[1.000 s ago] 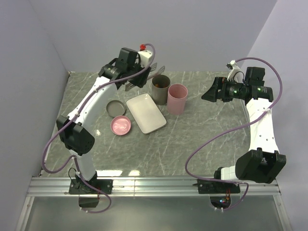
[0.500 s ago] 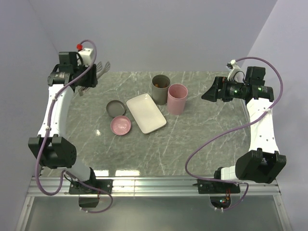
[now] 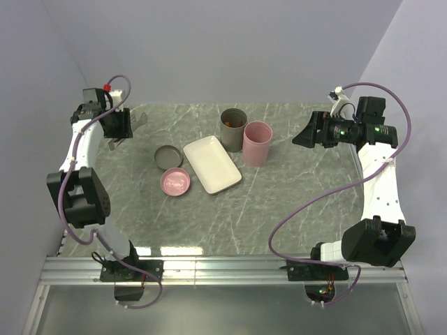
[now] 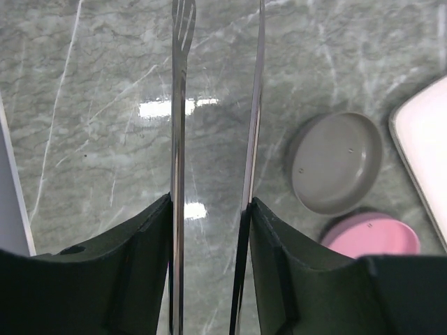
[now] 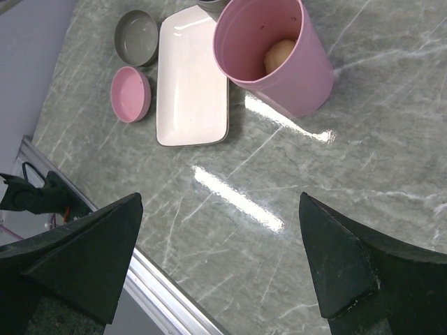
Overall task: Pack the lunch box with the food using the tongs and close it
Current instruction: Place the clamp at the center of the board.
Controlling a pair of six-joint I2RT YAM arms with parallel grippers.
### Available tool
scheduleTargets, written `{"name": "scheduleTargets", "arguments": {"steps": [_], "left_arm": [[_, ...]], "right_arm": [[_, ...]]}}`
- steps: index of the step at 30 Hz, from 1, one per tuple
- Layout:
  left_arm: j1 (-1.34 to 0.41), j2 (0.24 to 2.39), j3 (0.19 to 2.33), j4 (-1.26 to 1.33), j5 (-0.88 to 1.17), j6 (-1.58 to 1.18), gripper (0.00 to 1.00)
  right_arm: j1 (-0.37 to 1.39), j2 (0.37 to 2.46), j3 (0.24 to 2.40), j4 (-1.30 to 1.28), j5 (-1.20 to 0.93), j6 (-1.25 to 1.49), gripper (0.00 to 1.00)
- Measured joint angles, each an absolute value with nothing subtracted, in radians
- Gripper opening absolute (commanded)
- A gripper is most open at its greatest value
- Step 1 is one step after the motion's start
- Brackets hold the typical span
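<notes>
My left gripper (image 4: 209, 209) is shut on the tongs (image 4: 179, 132). Its two pads press the thin silver arms from outside, and the arms run forward with a gap between them. It hangs over the table's far left corner (image 3: 119, 124), well left of the lunch box (image 3: 233, 125). The lunch box is a dark grey canister standing open with orange-brown food (image 3: 237, 122) showing inside. Its round grey lid (image 3: 168, 157) (image 4: 339, 162) lies flat on the table beside the white tray (image 3: 212, 164). My right gripper (image 3: 307, 134) (image 5: 220, 258) hangs open and empty at the right, above bare table.
A pink cup (image 3: 256, 143) (image 5: 272, 52) stands against the lunch box's right side with a pale lump inside. A pink lid (image 3: 175, 182) (image 5: 130, 93) lies in front of the grey lid. The walls close in at the left and back.
My left arm has swung from beside the lunch box out to the far left corner, carrying the tongs with it. The right arm has not moved.
</notes>
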State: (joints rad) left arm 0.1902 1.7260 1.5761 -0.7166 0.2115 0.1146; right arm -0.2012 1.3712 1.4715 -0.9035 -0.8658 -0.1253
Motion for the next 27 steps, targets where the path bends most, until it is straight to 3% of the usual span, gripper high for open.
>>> {"name": "scheduleTargets", "arguments": {"steps": [15, 27], "left_arm": [[0.188, 1.877, 1.48, -0.607, 0.163, 0.128, 0.54], [0.188, 1.88, 1.306, -0.564, 0.16, 0.139, 0.65]], "right_arm": [[-0.201, 1.371, 1.472, -0.91, -0.868, -0.146, 1.0], [-0.201, 1.349, 1.472, -0.921, -0.89, -0.154, 1.0]]}}
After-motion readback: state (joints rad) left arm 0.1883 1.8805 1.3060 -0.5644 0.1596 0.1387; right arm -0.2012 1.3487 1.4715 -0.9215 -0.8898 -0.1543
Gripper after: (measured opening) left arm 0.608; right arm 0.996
